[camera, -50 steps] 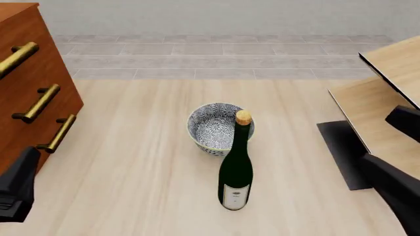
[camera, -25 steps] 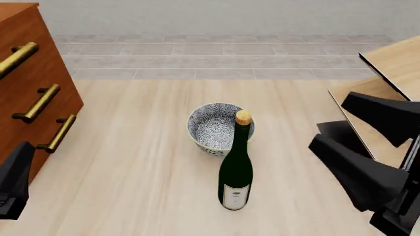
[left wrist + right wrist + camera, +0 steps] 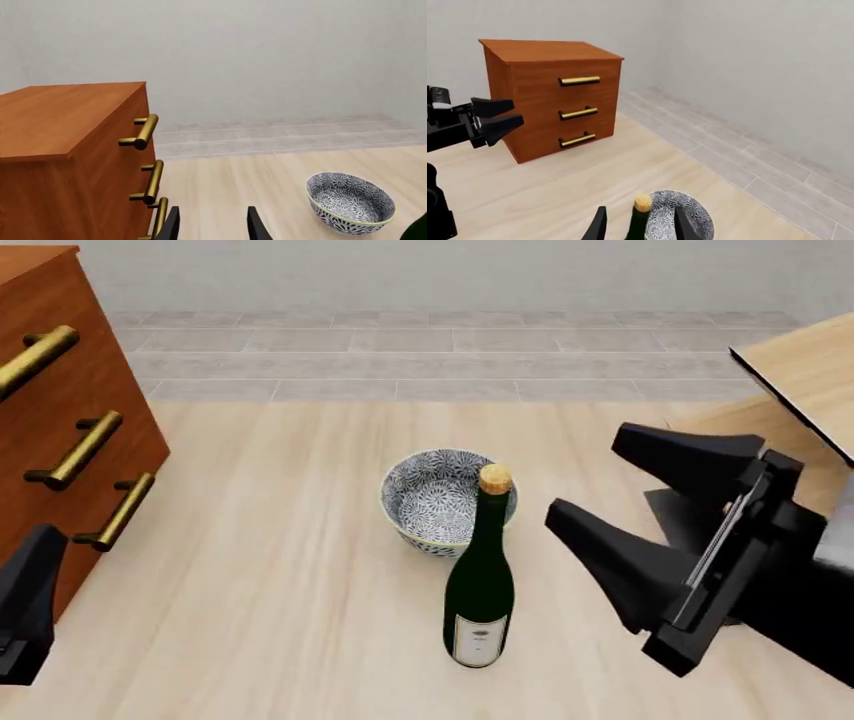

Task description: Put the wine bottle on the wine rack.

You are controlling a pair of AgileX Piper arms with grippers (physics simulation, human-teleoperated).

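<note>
In the front view the wine bottle [image 3: 479, 585] stands upright at the lower centre of the frame, on the pale wood table [image 3: 294, 570]. Its capped neck reaches up in front of the patterned bowl [image 3: 434, 498], which sits just behind it.

The right gripper [image 3: 603, 488] comes in from the right edge, its two black fingers [image 3: 621, 562] spread wide and holding nothing. It is just to the right of the bottle's upper half, near it but apart from it. In the right wrist view the bottle's tan cap [image 3: 642, 202] shows between the two fingertips at the bottom of the frame.

The wine rack [image 3: 801, 390] fills the upper right corner, behind the right gripper.

The left gripper [image 3: 212, 226] is at the lower left edge, beside the drawer cabinet [image 3: 60, 410], fingers parted and empty, well apart from the bottle.
</note>
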